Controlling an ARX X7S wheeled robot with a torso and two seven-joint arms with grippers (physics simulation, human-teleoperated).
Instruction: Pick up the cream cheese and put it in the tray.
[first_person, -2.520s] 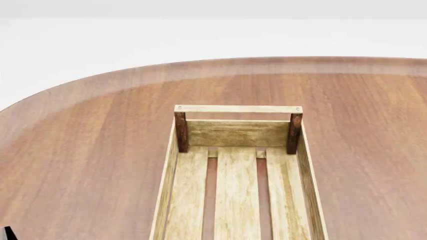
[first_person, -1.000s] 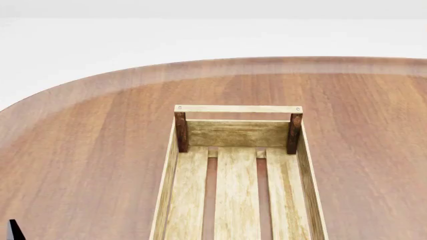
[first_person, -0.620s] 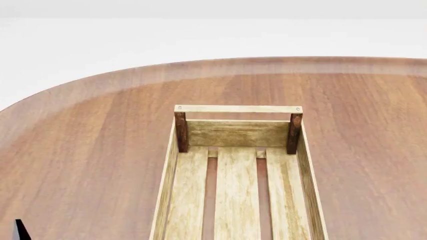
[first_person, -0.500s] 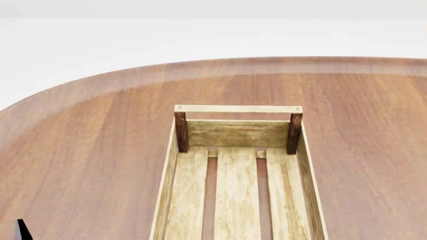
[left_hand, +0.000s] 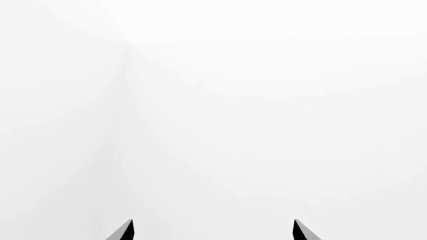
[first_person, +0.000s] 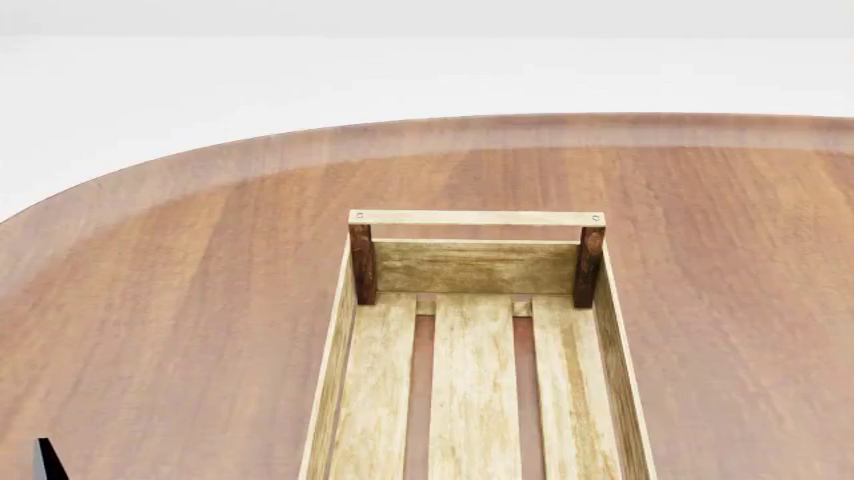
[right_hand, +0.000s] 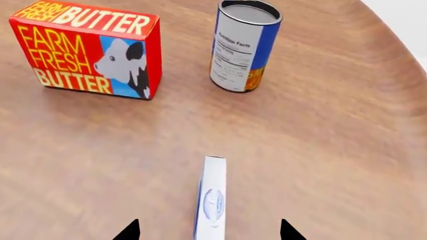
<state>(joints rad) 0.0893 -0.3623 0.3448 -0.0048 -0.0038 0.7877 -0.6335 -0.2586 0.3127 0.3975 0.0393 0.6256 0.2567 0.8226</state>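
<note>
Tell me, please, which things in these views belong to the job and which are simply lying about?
Part of the job:
cream cheese, between the open right end effector tips
tray, nothing in the part shown

Just lying about:
butter box
can
table under everything

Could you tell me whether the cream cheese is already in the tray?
No, the cream cheese stands on the table; the tray holds nothing.
</note>
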